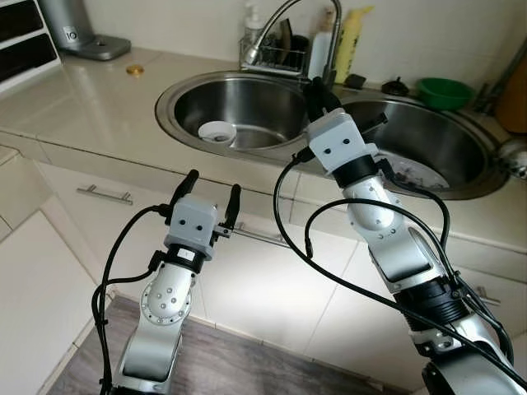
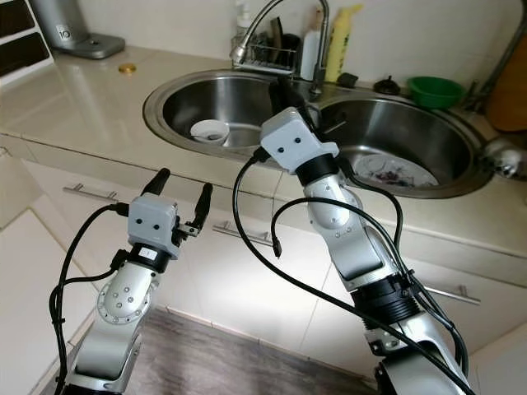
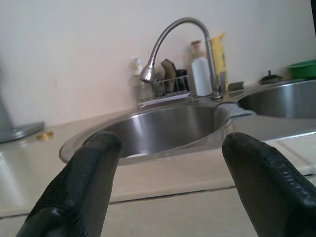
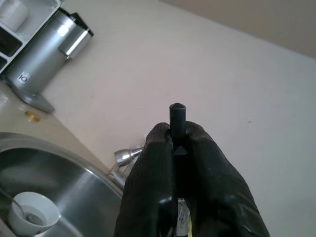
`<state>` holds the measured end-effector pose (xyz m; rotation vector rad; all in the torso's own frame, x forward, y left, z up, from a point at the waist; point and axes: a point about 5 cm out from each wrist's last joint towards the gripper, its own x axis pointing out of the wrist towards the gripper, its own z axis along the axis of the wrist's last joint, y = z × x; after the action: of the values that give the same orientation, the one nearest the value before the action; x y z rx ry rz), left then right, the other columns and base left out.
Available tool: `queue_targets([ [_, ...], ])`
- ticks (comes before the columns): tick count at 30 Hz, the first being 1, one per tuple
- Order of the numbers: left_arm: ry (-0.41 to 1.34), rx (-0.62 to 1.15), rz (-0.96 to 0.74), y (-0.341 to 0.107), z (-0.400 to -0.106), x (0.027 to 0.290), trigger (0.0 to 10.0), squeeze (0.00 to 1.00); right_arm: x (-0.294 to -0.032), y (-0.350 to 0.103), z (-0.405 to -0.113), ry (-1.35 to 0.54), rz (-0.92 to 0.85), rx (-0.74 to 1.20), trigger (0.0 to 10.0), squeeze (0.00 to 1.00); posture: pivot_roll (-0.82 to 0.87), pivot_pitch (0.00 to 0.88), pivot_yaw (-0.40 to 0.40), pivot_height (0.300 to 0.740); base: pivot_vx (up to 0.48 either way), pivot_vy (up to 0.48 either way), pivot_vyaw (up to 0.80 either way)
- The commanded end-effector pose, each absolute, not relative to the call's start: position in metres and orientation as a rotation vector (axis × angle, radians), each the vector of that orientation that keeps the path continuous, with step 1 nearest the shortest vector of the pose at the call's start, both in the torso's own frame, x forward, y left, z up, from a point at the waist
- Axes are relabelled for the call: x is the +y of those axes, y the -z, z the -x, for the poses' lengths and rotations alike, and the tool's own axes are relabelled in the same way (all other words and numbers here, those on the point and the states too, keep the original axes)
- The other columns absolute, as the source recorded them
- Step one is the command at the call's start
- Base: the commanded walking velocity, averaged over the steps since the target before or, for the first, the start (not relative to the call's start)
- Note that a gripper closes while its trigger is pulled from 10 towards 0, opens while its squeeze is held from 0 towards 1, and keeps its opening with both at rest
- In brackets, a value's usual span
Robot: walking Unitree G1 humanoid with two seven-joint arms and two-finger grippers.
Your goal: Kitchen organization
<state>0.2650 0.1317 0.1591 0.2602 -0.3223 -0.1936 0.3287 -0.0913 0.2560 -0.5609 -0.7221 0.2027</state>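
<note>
head views: double stainless steel sink set in a pale beige countertop. small white cup with a spoon on the floor of the left basin. patterned white plate lying in the right basin. curved chrome tap behind the divider, beside a wire rack with a white bottle and a yellow bottle. green plastic bowl on the counter behind the right basin. small gold-coloured lid and grey metal appliance at the far left of the counter. right gripper raised over the divider between the basins, fingers pressed together on a thin black stick-like item, identity unclear. left gripper low, in front of the white cabinet doors, just above counter height, fingers spread wide, nothing between them.

left wrist view: two black fingertips well apart, aimed level at the counter edge, left basin and tap beyond.

right wrist view: both black pads clamped tight on the thin black item, its tip protruding past them. cup with spoon visible below in the basin, tap head just behind the fingers, grey appliance off to the side against the wall.
</note>
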Motion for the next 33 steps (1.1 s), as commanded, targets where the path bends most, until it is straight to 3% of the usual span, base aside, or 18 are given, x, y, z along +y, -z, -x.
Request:
queue_targets([
  [1, 0.201, -0.335, -0.255, -0.162, -0.265, 0.131, 10.0, 0.00, -0.095, -0.258, -0.331, -0.179, 0.554, -0.722, 10.0, 0.00, 0.08, 0.000, -0.054, 0.740, 0.292, 0.000, 0.00],
  [19, 0.200, -0.320, -0.260, -0.160, -0.264, 0.129, 10.0, 0.00, -0.100, -0.253, -0.337, -0.146, 0.520, -0.659, 10.0, 0.00, 0.08, 0.000, -0.056, 0.740, 0.060, 0.000, 0.00],
  [33, 0.201, -0.324, -0.254, -0.161, -0.265, 0.129, 10.0, 0.00, -0.121, -0.238, -0.365, -0.058, 0.415, -0.499, 10.0, 0.00, 0.09, 0.000, -0.058, 0.740, 0.000, 0.000, 0.00],
])
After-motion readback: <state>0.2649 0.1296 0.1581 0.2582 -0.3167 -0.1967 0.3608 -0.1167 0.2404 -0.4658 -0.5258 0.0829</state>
